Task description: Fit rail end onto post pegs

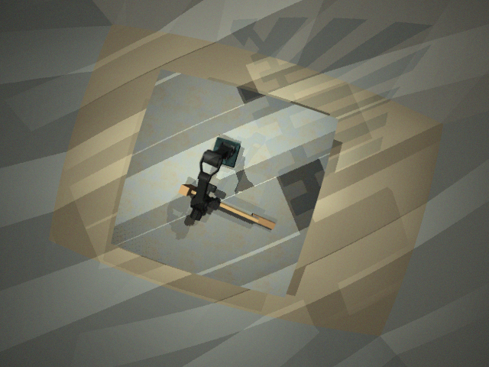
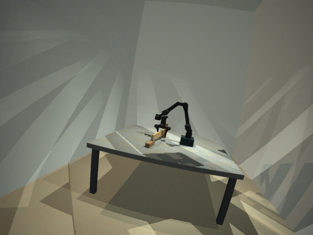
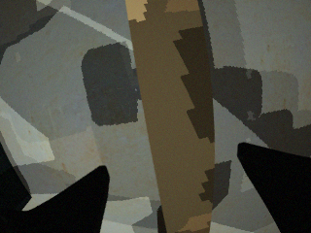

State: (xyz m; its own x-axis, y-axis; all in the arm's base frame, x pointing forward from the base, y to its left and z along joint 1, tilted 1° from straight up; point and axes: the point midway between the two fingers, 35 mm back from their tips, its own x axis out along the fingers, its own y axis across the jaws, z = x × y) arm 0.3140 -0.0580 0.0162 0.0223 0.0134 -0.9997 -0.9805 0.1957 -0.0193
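Note:
The long wooden rail [image 1: 237, 211] [image 2: 157, 135] [image 3: 171, 111] runs from the short post [image 1: 184, 190] to the low footboard block [image 1: 265, 222] [image 2: 149, 144]. Its far end lies on the block. In the exterior view it looks about level. My gripper [image 1: 200, 208] [image 2: 161, 128] [image 3: 174, 162] is open. Its fingers stand wide on either side of the rail, near the post end, and do not touch it in the wrist view. The arm hides the joint between the rail and the post, so the pegs do not show.
The arm's dark green base [image 1: 228, 151] [image 2: 187, 140] stands on the table [image 1: 177, 110] [image 2: 121, 141] behind the rail. The table edges are well away from the rail on all sides.

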